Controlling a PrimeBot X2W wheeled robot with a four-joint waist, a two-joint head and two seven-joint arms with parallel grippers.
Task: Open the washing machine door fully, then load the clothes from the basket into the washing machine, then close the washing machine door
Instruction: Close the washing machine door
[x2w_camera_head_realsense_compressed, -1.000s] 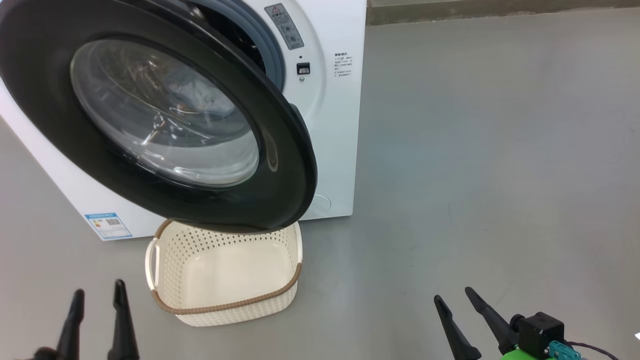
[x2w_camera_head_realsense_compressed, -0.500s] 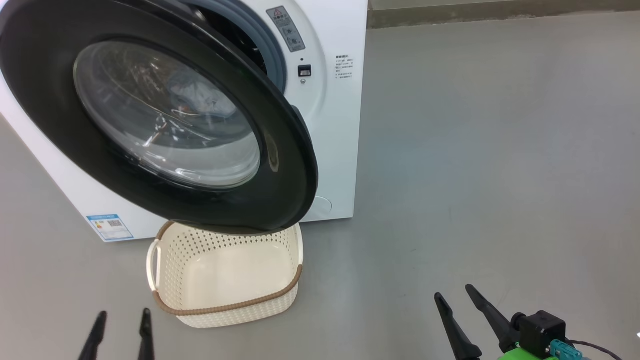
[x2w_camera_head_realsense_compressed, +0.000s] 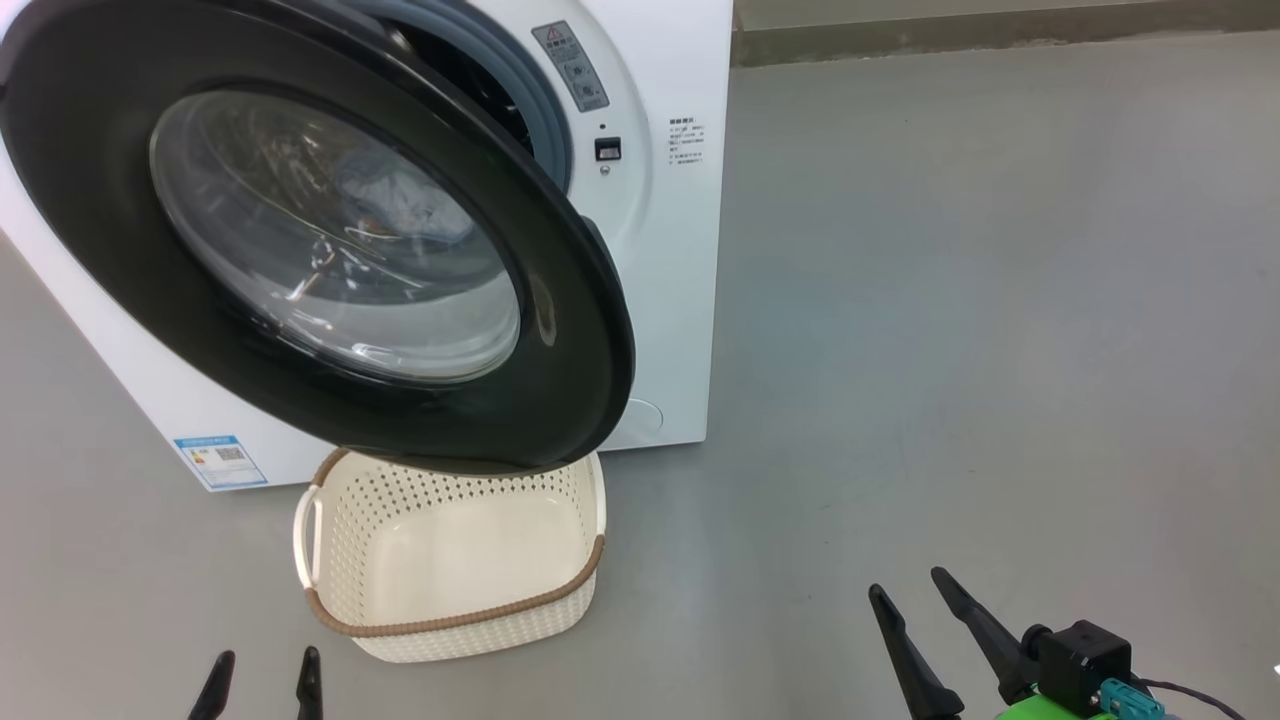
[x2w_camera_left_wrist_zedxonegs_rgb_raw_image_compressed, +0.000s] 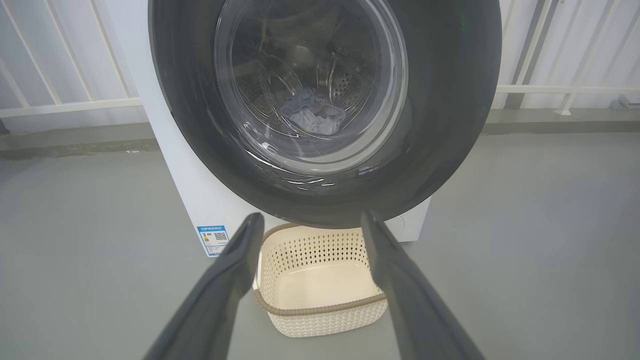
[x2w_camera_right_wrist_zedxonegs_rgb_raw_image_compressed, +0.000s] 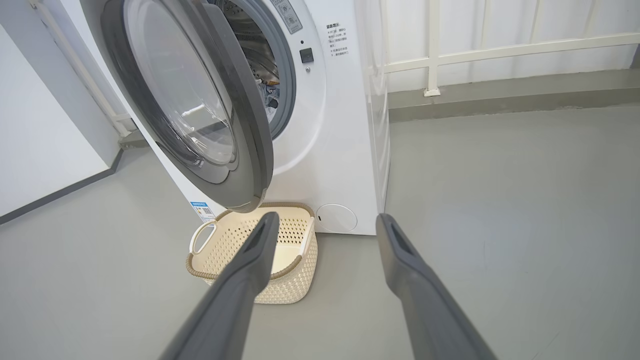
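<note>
The white washing machine (x2w_camera_head_realsense_compressed: 670, 300) stands at the upper left, and its black-rimmed round door (x2w_camera_head_realsense_compressed: 560, 330) hangs partly open over the cream basket (x2w_camera_head_realsense_compressed: 450, 625), which holds nothing. Through the door glass, clothes (x2w_camera_left_wrist_zedxonegs_rgb_raw_image_compressed: 312, 115) of pale blue and cream lie in the steel drum. At the bottom left, well short of the basket, my left gripper (x2w_camera_head_realsense_compressed: 265, 665) is open with only its fingertips showing. My right gripper (x2w_camera_head_realsense_compressed: 910, 590) is open too at the bottom right, far from the washer. Both wrist views look at the door (x2w_camera_right_wrist_zedxonegs_rgb_raw_image_compressed: 250, 150) and the basket (x2w_camera_right_wrist_zedxonegs_rgb_raw_image_compressed: 280, 290) between spread fingers.
Grey floor (x2w_camera_head_realsense_compressed: 950, 300) stretches wide to the right of the washer. A white railing (x2w_camera_right_wrist_zedxonegs_rgb_raw_image_compressed: 500, 50) and a low kerb run along the back. A white wall (x2w_camera_right_wrist_zedxonegs_rgb_raw_image_compressed: 40, 125) stands to the left of the machine. A blue label sticker (x2w_camera_head_realsense_compressed: 220, 460) marks the washer's lower front corner.
My left gripper has drawn back toward the bottom edge and slightly right, still open. The head camera has tipped a little, so the washer sits lower. The right gripper has not moved.
</note>
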